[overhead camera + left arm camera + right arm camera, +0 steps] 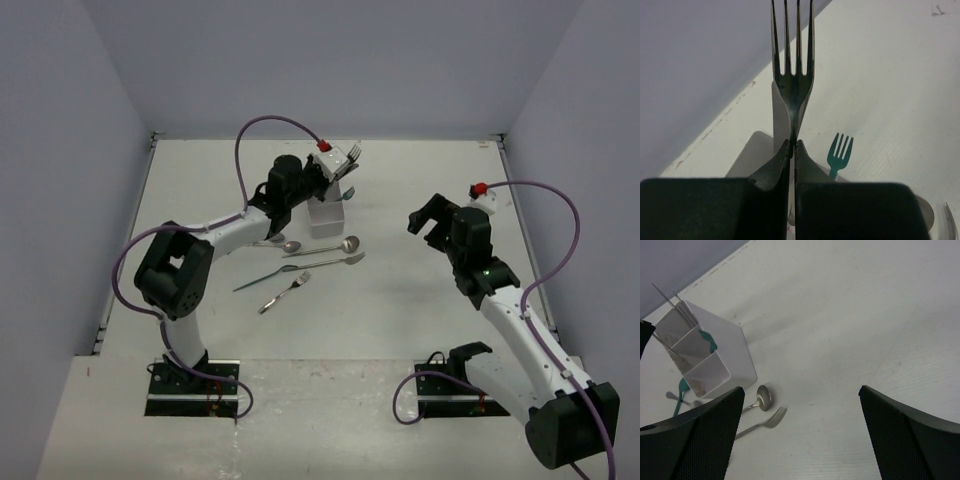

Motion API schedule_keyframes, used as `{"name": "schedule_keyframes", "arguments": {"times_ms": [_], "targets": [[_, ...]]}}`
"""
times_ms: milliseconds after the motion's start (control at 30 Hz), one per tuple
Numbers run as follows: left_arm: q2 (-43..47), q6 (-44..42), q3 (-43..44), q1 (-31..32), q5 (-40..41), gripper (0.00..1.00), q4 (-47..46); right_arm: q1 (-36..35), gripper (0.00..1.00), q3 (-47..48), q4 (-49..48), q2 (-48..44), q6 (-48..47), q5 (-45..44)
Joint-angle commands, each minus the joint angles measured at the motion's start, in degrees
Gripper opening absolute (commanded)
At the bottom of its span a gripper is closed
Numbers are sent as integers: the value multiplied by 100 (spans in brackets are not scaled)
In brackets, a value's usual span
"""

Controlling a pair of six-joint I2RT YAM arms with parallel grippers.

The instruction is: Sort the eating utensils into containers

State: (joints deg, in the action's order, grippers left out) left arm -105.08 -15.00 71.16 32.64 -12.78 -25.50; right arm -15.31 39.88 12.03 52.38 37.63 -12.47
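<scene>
White table (pixel 420 320), far edge: box (pixel 735 347) holds teal fork (pixel 707 341) in middle compartment. Left gripper (pixel 792 146) clamps a silver fork (pixel 792 85) above it; right gripper (pixel 799 390) hangs wide open.

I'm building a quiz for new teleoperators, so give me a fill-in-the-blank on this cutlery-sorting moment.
1. The left gripper is shut on a silver ___, tines pointing away from its camera.
2. The right gripper stands ___ and holds nothing.
3. The white box has ___ compartments.
4. The teal fork stands in the box's ___ compartment.
Missing words: fork; open; three; middle.
</scene>
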Motion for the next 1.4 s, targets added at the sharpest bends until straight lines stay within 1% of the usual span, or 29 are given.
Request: {"name": "schedule_keyframes", "arguments": {"times_ms": [0,167,300,333,367,400,500,533,567,600,633,700,733,767,833,867,933,967,1033,1067,1133,1167,1233,1267,1367], "targets": [[93,191,-339,-21,-191,0,-824,28,99,231,-184,0,43,-291],[-109,305,-374,-21,-111,0,-799,28,99,213,-175,-44,-10,-344],[-162,349,-436,-12,99,0,-650,28,99,178,-175,-131,-62,-335],[-171,349,-410,-12,117,6,-597,28,99,161,-175,-149,-62,-318],[-180,375,-375,-21,135,15,-510,28,99,152,-175,-167,-54,-300],[-171,402,-340,-12,213,20,-370,28,99,152,-175,-175,-45,-265],[-31,472,-470,-12,276,31,-281,28,99,134,-175,-211,-71,-247],[100,490,-523,-4,293,33,-280,28,99,134,-175,-237,-80,-239],[180,533,-567,5,345,38,-246,28,99,126,-184,-272,-97,-230],[268,595,-629,23,328,40,-184,28,99,91,-201,-298,-106,-212],[486,613,-673,58,372,42,-140,28,99,64,-210,-325,-106,-203],[768,622,-874,215,565,51,-35,28,99,20,-254,-421,-98,-168],[1065,622,-927,277,635,55,18,28,99,-41,-271,-448,-89,-116],[1207,622,-963,347,714,99,253,28,99,-50,-272,-483,-80,-81],[1593,744,-928,497,978,100,649,28,99,-85,-272,-509,-89,33],[1700,840,-902,506,1005,100,1078,28,99,-103,-272,-518,-89,34],[2050,1253,-910,515,1040,100,1502,28,99,-156,-272,-553,-89,113],[2166,1446,-1041,524,1049,100,1843,28,99,-182,-272,-553,-124,139],[2543,1850,-1226,533,1102,100,2144,28,99,-217,-280,-553,-168,201],[2667,2104,-1479,533,1119,100,2345,28,99,-235,-272,-562,-211,253],[3009,2317,-1674,541,1067,100,2645,28,99,-261,-272,-545,-290,324],[3098,2527,-1823,541,1067,100,3073,28,99,-270,-272,-536,-317,376],[3318,2844,-1956,603,1398,100,3436,28,99,-288,-272,-501,-318,447],[3353,3124,-2104,612,1862,100,3785,28,99,-296,-272,-492,-300,499],[3275,3582,-2307,612,2471,100,4445,28,99,-323,-342,-404,-282,693]]}}
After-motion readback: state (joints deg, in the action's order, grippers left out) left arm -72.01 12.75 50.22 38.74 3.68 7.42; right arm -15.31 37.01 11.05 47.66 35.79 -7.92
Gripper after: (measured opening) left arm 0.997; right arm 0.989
